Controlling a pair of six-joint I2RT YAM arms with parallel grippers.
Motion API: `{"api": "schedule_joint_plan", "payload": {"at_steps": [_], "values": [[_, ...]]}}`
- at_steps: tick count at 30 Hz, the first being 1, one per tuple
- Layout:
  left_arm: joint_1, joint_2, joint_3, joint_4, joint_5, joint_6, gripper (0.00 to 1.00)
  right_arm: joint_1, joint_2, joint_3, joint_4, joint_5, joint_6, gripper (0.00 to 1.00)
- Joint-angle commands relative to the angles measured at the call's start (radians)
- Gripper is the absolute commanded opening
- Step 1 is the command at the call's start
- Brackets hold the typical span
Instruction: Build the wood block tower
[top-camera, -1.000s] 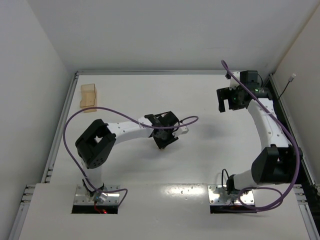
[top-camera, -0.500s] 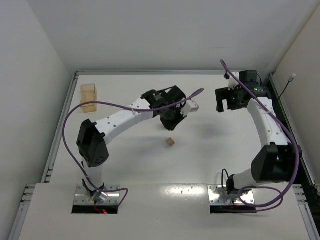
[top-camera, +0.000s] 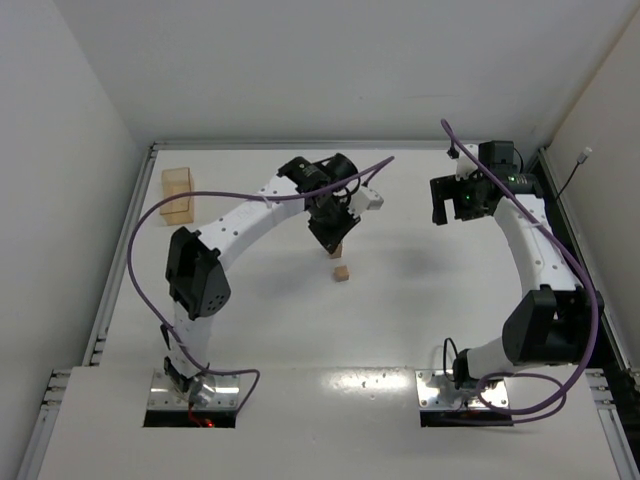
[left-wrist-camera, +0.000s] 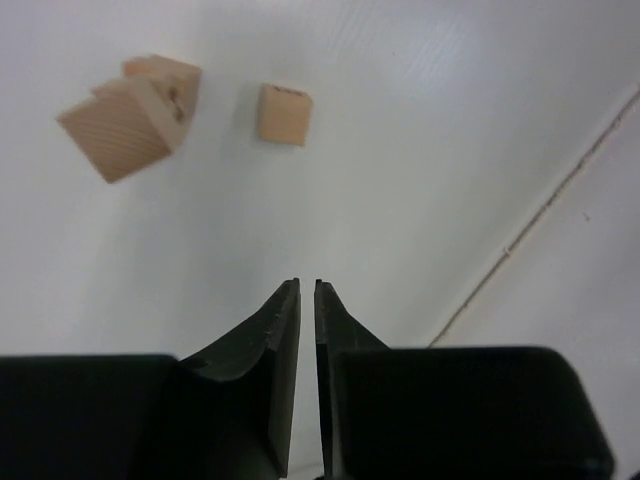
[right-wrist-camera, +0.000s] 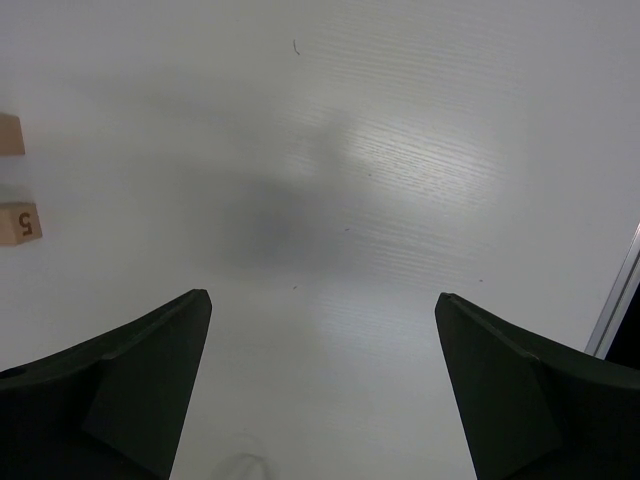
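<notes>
While wood block tower (left-wrist-camera: 130, 120) stands upright, left gripper (left-wrist-camera: 300, 286) pressed together, right gripper (right-wrist-camera: 322, 297) spread.

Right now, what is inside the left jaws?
Nothing. On the left gripper the jaws are nearly shut, bare table showing through the slit. Wood blocks lie ahead, apart. Table beneath the jaws is visible.

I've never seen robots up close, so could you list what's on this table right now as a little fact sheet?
left gripper: almost closed, empty
right gripper: open, empty
single cube: lying alone
cube pair: overlapping, seemingly one atop the other, askew
tan tray: far left corner, apart from both grippers
</notes>
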Motion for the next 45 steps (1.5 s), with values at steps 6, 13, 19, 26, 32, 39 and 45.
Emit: {"api": "schedule_joint_plan", "payload": {"at_steps": [6,13,19,26,32,39,45], "values": [[-0.114,-0.261,-0.314,0.14,0.03,-0.033,0.18,-0.007,0.009,0.043,0.014,-0.028,0.017,0.92],[-0.154,-0.324,-0.607,0.361,-0.108,-0.09,0.58,0.002,0.009,0.034,0.014,-0.017,0.017,0.92],[-0.193,-0.276,-0.666,0.525,-0.195,-0.079,0.7,0.002,0.009,0.034,0.014,-0.017,0.008,0.92],[-0.193,-0.178,-0.577,0.548,-0.186,-0.038,0.69,0.002,0.018,0.034,0.014,-0.017,0.008,0.92],[-0.193,-0.111,-0.568,0.559,-0.186,0.031,0.63,0.002,0.018,0.034,0.014,-0.017,0.008,0.92],[-0.182,-0.052,-0.548,0.571,-0.186,0.08,0.6,0.002,0.027,0.034,0.004,-0.008,0.008,0.92],[-0.162,-0.015,-0.516,0.571,-0.197,0.123,0.59,0.002,0.046,0.043,0.004,0.001,0.008,0.92]]}}
